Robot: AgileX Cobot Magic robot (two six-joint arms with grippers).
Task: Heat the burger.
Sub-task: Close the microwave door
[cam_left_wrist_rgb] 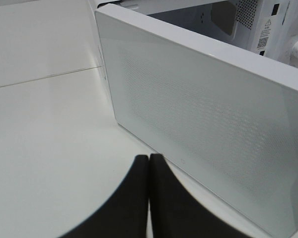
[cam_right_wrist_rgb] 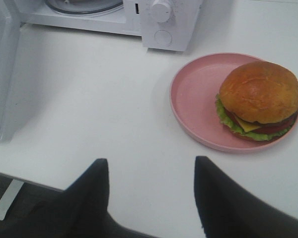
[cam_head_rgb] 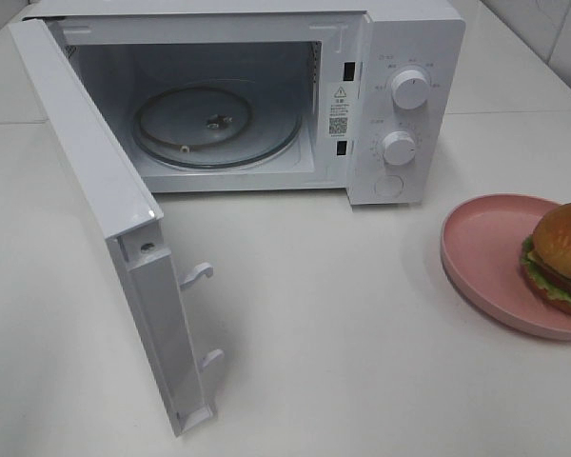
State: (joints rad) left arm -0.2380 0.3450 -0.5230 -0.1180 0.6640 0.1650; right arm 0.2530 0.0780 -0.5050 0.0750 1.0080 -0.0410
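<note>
White microwave point(cam_head_rgb: 266, 95) stands at twelve o'clock on the white table point(cam_head_rgb: 343, 343), its door point(cam_head_rgb: 105, 219) swung fully open toward eight o'clock so that the glass turntable point(cam_head_rgb: 214, 129) inside lies bare and ready to take food. At three o'clock in the high view, well apart from the oven, the burger point(cam_head_rgb: 561, 255) sits on the pink plate point(cam_head_rgb: 485, 252), toward the plate's outer side and not yet lifted. In the right wrist view, the right gripper point(cam_right_wrist_rgb: 151, 186) hangs over bare table near the plate with its fingers spread and nothing between them, probably lined up to reach for the plate or burger. In its own wrist view, the left gripper point(cam_left_wrist_rgb: 149, 166) has its fingers pressed together and empty, just beside the door's outer face, likely because it handled the door.
</note>
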